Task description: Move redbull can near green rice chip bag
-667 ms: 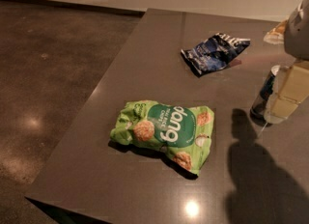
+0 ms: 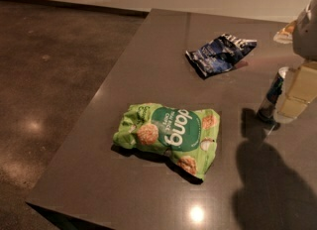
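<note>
The redbull can [image 2: 271, 96], slim, blue and silver, stands slightly tilted on the dark table [image 2: 148, 55] at the right edge of the view. My gripper [image 2: 293, 100], with pale yellow blocks, comes down from the upper right and is held open above the table, not touching the can. The green rice chip bag [image 2: 171, 134] lies flat near the table's front left, well to the left of the can and the gripper.
A crumpled dark blue and white snack bag [image 2: 221, 53] lies at the back of the table. A pale object [image 2: 285, 32] sits at the far right, partly behind my arm. The table's left and front edges drop to a dark polished floor [image 2: 49, 75].
The gripper and the can stand almost where they were. The bags have not moved.
</note>
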Controlling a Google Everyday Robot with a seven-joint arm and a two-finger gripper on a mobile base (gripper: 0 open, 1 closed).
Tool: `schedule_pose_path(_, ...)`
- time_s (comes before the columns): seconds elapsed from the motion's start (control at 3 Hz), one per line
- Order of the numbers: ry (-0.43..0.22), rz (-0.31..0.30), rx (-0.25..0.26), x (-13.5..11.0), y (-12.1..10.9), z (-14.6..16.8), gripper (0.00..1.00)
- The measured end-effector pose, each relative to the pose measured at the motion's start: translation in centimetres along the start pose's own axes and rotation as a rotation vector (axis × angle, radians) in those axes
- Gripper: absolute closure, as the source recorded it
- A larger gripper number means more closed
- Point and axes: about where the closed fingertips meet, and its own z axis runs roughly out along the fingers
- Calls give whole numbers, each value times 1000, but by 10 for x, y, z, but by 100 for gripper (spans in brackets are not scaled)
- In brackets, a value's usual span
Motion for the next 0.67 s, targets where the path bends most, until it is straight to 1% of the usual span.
schedule_pose_path(0.33,38,-4,6,10,-14,15,0)
schedule_pose_path(0.67,79,-14,-2,21,-24,31,0)
